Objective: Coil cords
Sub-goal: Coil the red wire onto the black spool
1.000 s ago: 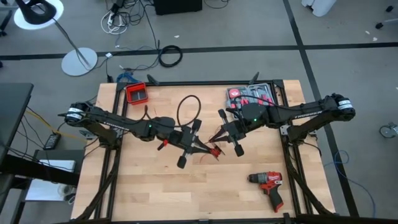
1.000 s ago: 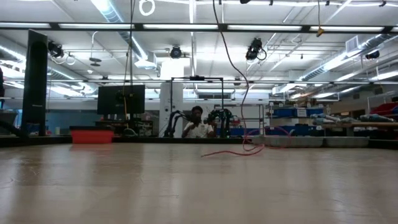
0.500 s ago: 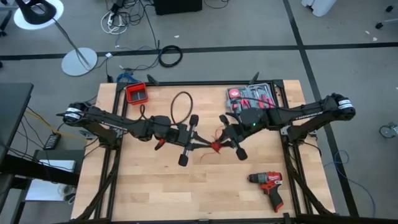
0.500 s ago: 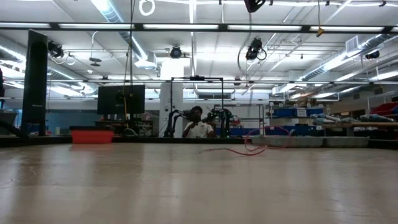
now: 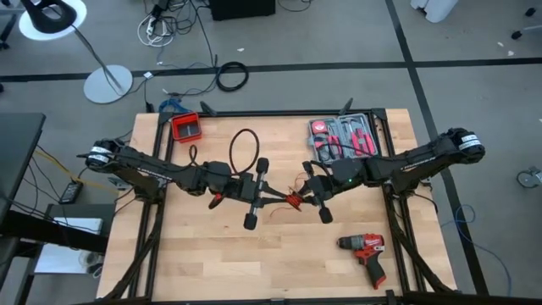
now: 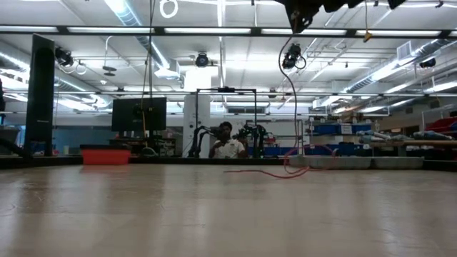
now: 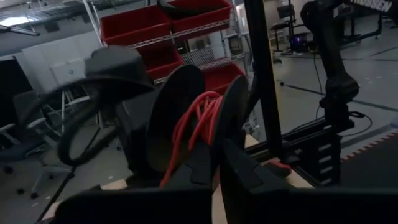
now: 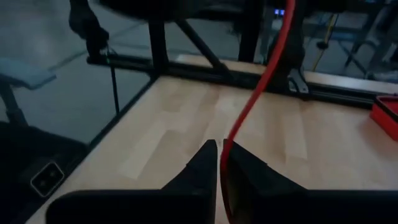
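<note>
Robotics lab: red storage bins (image 7: 163,25), ceiling strip lights (image 6: 214,30), monitor (image 6: 138,114).

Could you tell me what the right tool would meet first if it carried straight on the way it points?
Probably the left tool: the right tool, pinching the red cord, faces it across a short gap above the table. Depth is unclear, so it might pass beside it.

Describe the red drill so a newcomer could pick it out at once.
On the wooden table, look to the near right corner, below the right arm. The red drill lies there alone, chunkier than the thin cords and apart from the tool case at the far edge.
</note>
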